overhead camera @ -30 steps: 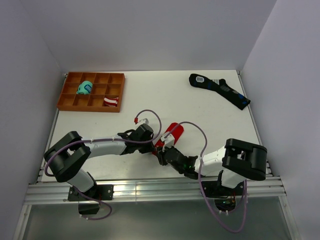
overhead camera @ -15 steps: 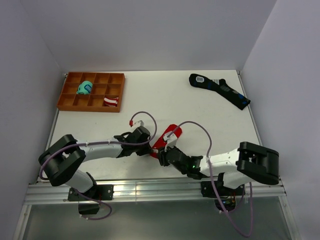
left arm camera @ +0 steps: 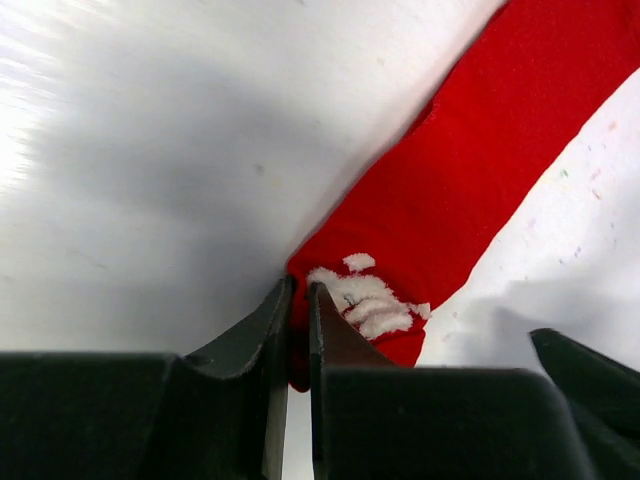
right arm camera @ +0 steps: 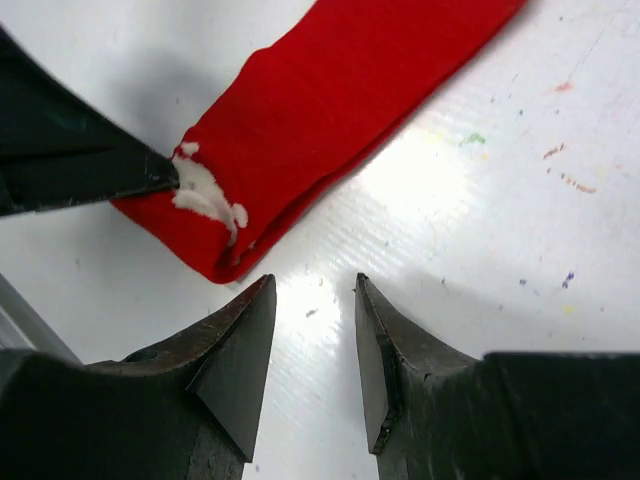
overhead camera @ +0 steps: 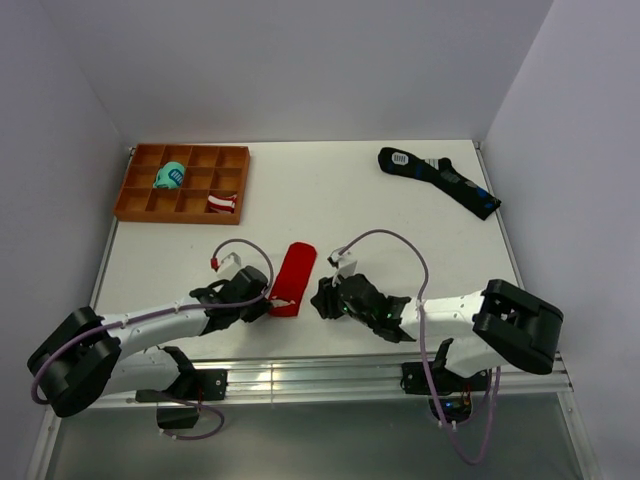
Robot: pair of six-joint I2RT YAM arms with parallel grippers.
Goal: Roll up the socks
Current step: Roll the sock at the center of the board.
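Note:
The red socks (overhead camera: 293, 277) lie flat as a narrow strip near the table's front centre, with a small white motif at the near end (left arm camera: 365, 300). My left gripper (overhead camera: 266, 300) is shut on the strip's near corner; in the left wrist view (left arm camera: 300, 300) its jaws pinch red fabric. My right gripper (overhead camera: 322, 297) is open and empty just right of the socks' near end. In the right wrist view (right arm camera: 312, 290) its jaws rest over bare table beside the socks (right arm camera: 330, 100).
An orange compartment tray (overhead camera: 140, 205) at the back left holds a teal bundle (overhead camera: 169, 176) and a red-and-white striped bundle (overhead camera: 222, 203). Long black socks with blue marks (overhead camera: 440, 180) lie at the back right. Walls enclose the table.
The left gripper has dragged the red socks left and the strip now lies straighter. The right gripper has let go of the socks and sits open beside them.

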